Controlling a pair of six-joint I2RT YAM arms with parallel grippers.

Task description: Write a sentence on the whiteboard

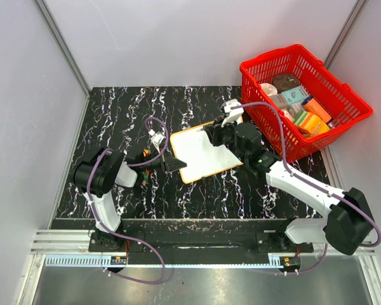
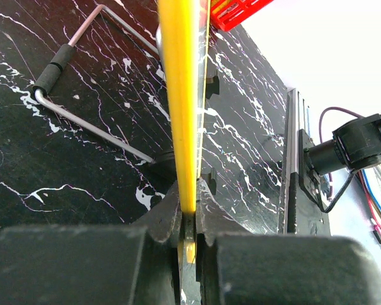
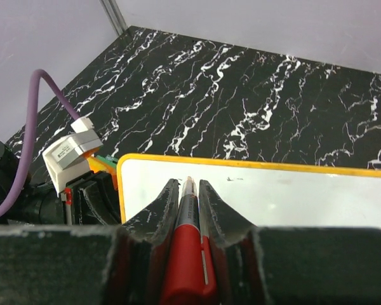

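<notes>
The whiteboard (image 1: 202,154), white with an orange-yellow rim, lies tilted on the black marbled table. My left gripper (image 1: 173,164) is shut on its left rim. In the left wrist view that rim (image 2: 181,95) runs edge-on into the left gripper (image 2: 189,213). My right gripper (image 1: 218,135) hovers over the board's far part, shut on a red marker (image 3: 189,254) with its tip just above or on the white face (image 3: 292,197). Only a tiny dark mark (image 3: 232,180) shows there; the sentence is not in view.
A red basket (image 1: 349,101) full of packaged goods stands at the back right, close to the right arm. A bent metal wire stand with a black grip (image 2: 57,60) props up the board from behind. Grey walls enclose the table on three sides.
</notes>
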